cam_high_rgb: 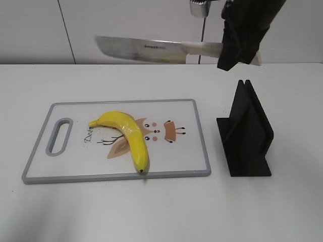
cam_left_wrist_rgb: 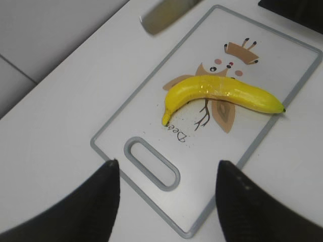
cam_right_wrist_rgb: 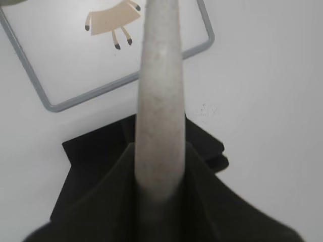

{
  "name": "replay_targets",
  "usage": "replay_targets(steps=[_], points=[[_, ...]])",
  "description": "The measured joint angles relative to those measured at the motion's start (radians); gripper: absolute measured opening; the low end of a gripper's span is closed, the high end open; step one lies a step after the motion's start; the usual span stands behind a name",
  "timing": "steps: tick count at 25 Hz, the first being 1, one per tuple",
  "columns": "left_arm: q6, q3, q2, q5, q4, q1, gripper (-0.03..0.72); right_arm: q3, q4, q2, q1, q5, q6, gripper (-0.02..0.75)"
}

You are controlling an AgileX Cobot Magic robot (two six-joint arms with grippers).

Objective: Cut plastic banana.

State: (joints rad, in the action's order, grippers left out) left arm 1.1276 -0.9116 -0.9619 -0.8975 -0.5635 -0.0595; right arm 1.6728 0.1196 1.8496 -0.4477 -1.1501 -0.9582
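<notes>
The plastic banana [cam_high_rgb: 128, 137], glossy yellow and whole, lies on the white cutting board [cam_high_rgb: 75, 166] with its stem to the left; it also shows in the left wrist view [cam_left_wrist_rgb: 222, 93]. My right gripper [cam_high_rgb: 237, 48] is shut on the pale handle of a knife [cam_high_rgb: 144, 50], held high above the board's back edge with the blade pointing left. The handle shows in the right wrist view [cam_right_wrist_rgb: 159, 101]. My left gripper [cam_left_wrist_rgb: 166, 174] is open and empty above the board's handle-hole end [cam_left_wrist_rgb: 151, 164]; it is out of the exterior view.
A black knife stand [cam_high_rgb: 247, 133] sits right of the board, below my right gripper; it also shows in the right wrist view [cam_right_wrist_rgb: 101, 146]. The board has a grey rim and a cartoon print. White table all around.
</notes>
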Motion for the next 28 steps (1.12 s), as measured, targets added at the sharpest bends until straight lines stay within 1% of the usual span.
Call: replay_targets(steps=[3, 5, 8, 13, 16, 20, 22, 25, 26, 28], points=[[0.108, -0.111, -0.140, -0.027, -0.045, -0.001, 0.566, 0.023, 0.049, 0.040, 0.000, -0.012, -0.178, 0.169], [0.175, -0.191, -0.232, -0.065, -0.049, -0.010, 0.566, 0.025, 0.056, 0.059, -0.001, -0.012, -0.236, 0.169], [0.261, -0.295, -0.353, -0.127, -0.050, -0.050, 0.566, 0.026, 0.071, 0.080, -0.001, -0.012, -0.310, 0.169], [0.303, -0.411, -0.523, -0.150, -0.042, -0.136, 0.564, 0.030, 0.139, 0.117, -0.001, -0.011, -0.395, 0.169], [0.321, -0.443, -0.607, -0.152, -0.038, -0.171, 0.546, 0.030, 0.171, 0.143, -0.001, -0.008, -0.418, 0.169], [0.342, -0.448, -0.704, -0.144, -0.034, -0.203, 0.520, 0.045, 0.185, 0.171, -0.001, -0.005, -0.433, 0.169], [0.343, -0.448, -0.748, -0.128, -0.032, -0.206, 0.493, 0.058, 0.191, 0.187, -0.001, -0.005, -0.435, 0.169], [0.345, -0.448, -0.792, -0.115, -0.025, -0.206, 0.425, 0.070, 0.213, 0.208, -0.001, 0.003, -0.438, 0.169], [0.346, -0.448, -0.802, -0.107, -0.024, -0.206, 0.385, 0.073, 0.218, 0.214, -0.001, 0.005, -0.439, 0.169], [0.348, -0.448, -0.812, -0.095, -0.024, -0.206, 0.259, 0.078, 0.225, 0.224, -0.001, 0.012, -0.440, 0.169]])
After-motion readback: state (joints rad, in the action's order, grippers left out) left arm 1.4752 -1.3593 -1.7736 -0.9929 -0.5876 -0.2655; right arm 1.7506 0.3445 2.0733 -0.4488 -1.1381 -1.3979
